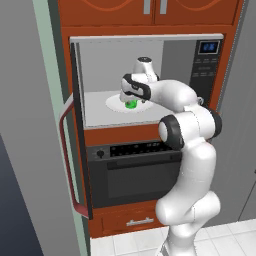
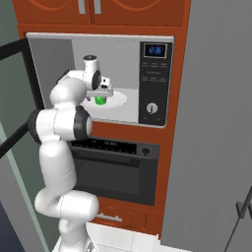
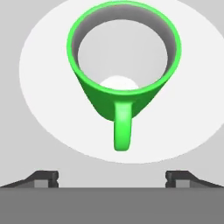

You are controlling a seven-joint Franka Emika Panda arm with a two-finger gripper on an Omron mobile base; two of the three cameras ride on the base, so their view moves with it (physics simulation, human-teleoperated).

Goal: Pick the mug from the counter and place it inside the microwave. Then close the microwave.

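The bright green mug (image 3: 120,101) stands upright on the white round plate (image 3: 43,87) inside the microwave (image 1: 207,65), its handle pointing toward me in the hand view. My gripper (image 3: 111,177) hovers just above the mug (image 1: 131,104), open, with both fingertips spread wide and nothing between them. From the right side, the hand reaches into the grey cavity over the mug (image 2: 100,101) and plate (image 2: 121,100). The microwave door (image 1: 79,150) is swung fully open to the left, its red handle (image 1: 67,150) facing out. The counter is out of view.
A black wall oven (image 1: 135,172) sits directly below the microwave, with a wooden drawer (image 1: 132,220) under it. Reddish cabinets frame the top. The control panel (image 2: 155,78) bounds the cavity on the right. A tall grey panel (image 2: 216,123) stands to the right.
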